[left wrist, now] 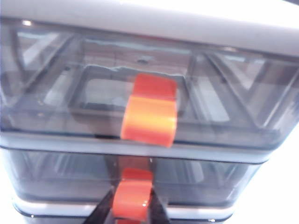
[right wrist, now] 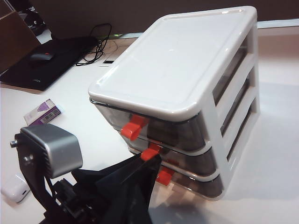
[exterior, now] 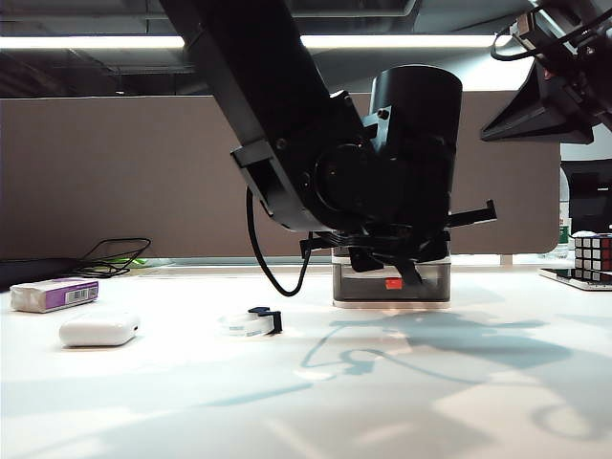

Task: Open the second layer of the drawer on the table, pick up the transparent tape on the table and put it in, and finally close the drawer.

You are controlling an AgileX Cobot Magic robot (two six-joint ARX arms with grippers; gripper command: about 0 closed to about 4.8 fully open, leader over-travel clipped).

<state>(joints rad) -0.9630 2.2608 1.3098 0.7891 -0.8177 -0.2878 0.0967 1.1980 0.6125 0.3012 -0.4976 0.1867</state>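
Red-orange handle of second layer (left wrist: 133, 200) pinched by left end effector (left wrist: 132, 212) | right end effector: raised, closed and empty | transparent tape (exterior: 251, 322) on desk (exterior: 306, 402)

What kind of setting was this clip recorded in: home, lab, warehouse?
Most likely an office or lab workspace. A fabric partition backs the white table, long ceiling strip lights run overhead, and a laptop with a mouse and cables sits at the far edge.
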